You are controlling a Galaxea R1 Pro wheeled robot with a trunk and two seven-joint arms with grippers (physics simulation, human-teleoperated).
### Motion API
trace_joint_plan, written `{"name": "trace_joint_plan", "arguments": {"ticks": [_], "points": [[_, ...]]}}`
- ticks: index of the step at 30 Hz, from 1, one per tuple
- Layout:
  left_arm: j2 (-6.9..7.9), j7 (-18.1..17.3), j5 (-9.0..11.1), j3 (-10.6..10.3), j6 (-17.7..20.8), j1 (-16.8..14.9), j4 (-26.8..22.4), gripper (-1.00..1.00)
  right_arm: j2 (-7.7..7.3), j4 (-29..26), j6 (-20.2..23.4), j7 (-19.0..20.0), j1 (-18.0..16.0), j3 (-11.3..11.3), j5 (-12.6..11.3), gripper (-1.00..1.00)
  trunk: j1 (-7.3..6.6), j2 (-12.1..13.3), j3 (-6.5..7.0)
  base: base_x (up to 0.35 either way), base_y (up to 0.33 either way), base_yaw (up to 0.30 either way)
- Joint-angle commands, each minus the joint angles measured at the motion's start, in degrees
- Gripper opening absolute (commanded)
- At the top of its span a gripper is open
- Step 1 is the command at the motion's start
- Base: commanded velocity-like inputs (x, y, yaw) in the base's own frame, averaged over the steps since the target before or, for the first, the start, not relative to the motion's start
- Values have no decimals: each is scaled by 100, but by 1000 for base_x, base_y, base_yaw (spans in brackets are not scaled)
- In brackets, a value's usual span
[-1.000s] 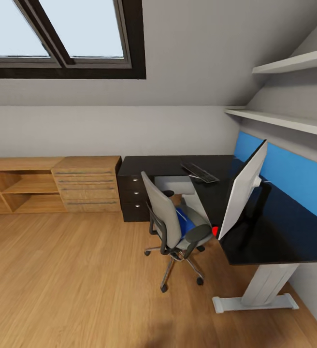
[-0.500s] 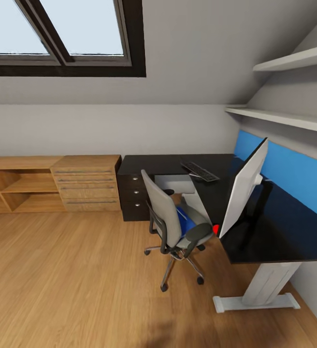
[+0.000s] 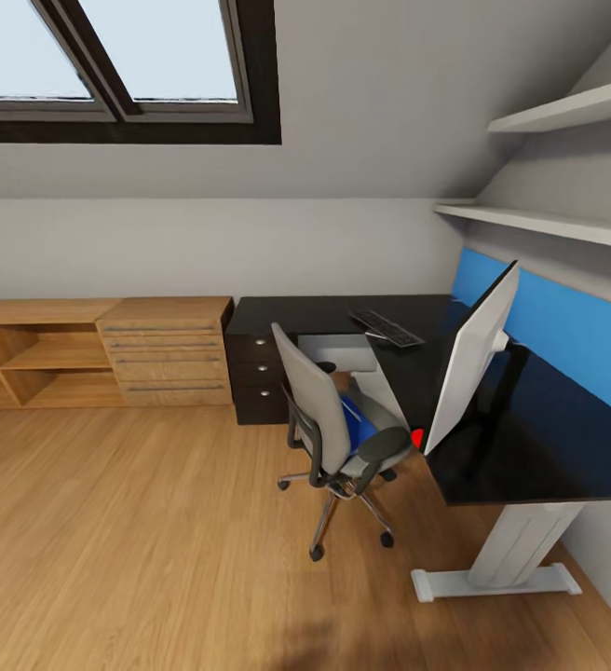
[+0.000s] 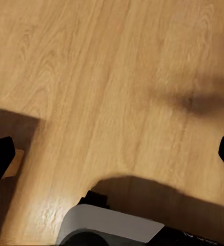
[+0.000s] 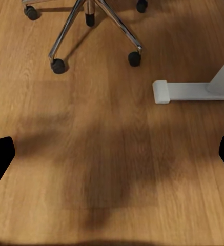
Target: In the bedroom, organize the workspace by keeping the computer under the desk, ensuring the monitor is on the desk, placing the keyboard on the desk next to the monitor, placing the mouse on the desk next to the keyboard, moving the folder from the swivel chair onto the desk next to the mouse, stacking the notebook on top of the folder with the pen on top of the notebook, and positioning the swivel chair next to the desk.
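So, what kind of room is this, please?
Probably an attic room used as a home office: a skylight sits in the sloped wall, a black desk carries a monitor, and a swivel chair stands beside it.

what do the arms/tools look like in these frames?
Little to go on. Each wrist view shows two plain black fingertips at the picture's side edges: left tool, right tool. They are matte, with no visible markings or cables. The fingertips sit far apart over bare wood floor. A grey and black rounded body appears in the left wrist view, likely the robot's own.
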Motion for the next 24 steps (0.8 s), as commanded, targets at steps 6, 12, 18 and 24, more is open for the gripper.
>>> {"name": "trace_joint_plan", "arguments": {"ticks": [6,12,18,24], "points": [[3,173,13,-10,91,-59,2,100,3,3,-13,-29,-3,-19,49,100,133,-246,-114,0,0,0],[154,200,25,-10,858,-347,2,100,3,3,-15,-30,-3,-18,49,100,264,-487,-222,0,0,0],[315,198,51,-10,1226,-455,0,100,1,3,-14,-31,-3,-19,49,100,396,-727,-330,0,0,0],[342,189,60,-5,1229,-478,-63,100,-5,3,-22,-31,-3,-19,49,100,528,-968,-438,0,0,0]]}}
